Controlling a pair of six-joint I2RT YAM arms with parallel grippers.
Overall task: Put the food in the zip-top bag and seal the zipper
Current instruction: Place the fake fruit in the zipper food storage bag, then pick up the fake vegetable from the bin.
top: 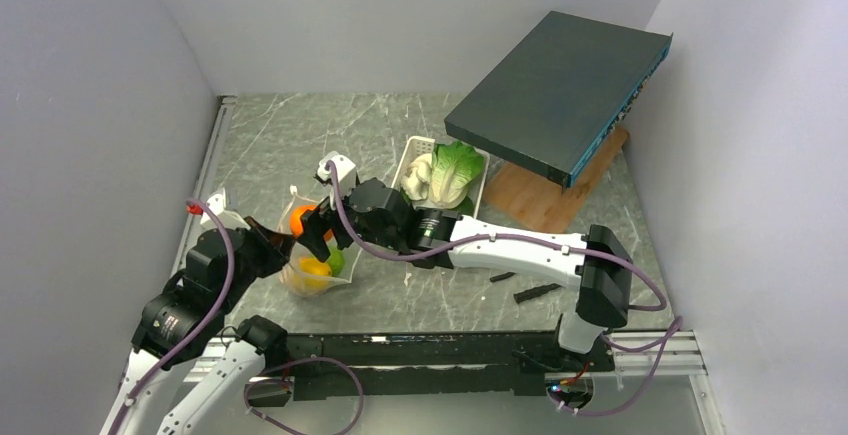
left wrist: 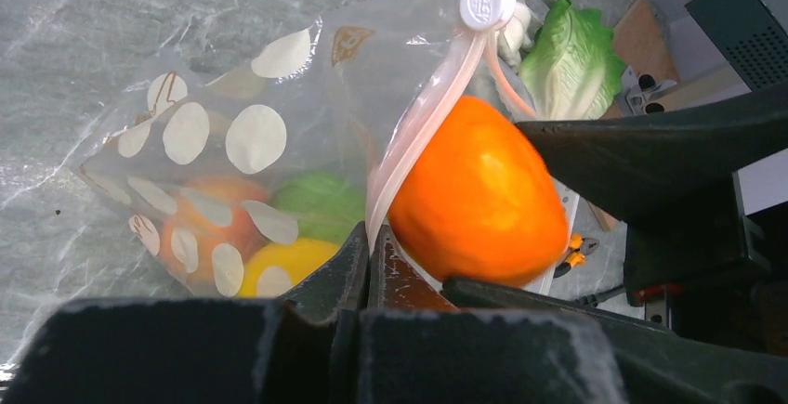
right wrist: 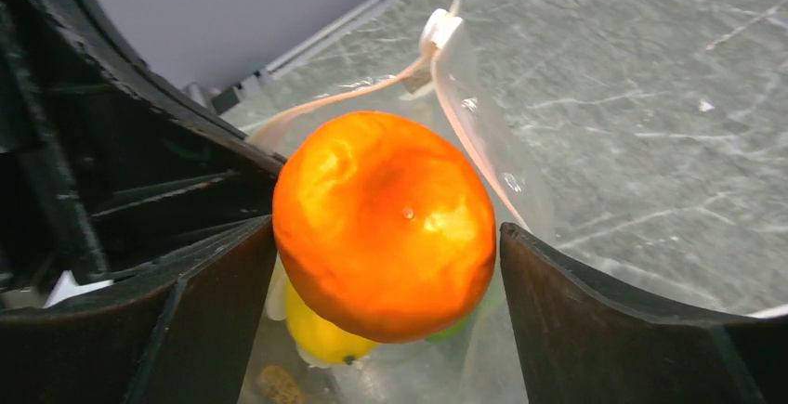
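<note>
The clear zip-top bag [top: 300,280] with white dots stands open at the left of the table. It holds a peach [left wrist: 200,214], a lemon [left wrist: 279,260] and a lime [left wrist: 321,202]. My left gripper [left wrist: 370,237] is shut on the bag's pale rim strip, the zipper [left wrist: 418,125], and holds the mouth up. A white slider [left wrist: 487,2] sits at the strip's end. My right gripper [right wrist: 388,228] is open around the orange [right wrist: 386,223] right over the bag's mouth [right wrist: 502,172]. The lemon [right wrist: 316,330] shows below it. In the top view both grippers meet at the bag: left [top: 285,243], right [top: 318,240].
A white slotted basket [top: 415,150] behind the bag holds lettuce [top: 455,170] and a mushroom [top: 418,177]. A dark flat box [top: 560,95] leans over a wooden board [top: 540,200] at the back right. Small dark tools [top: 537,292] lie under my right arm.
</note>
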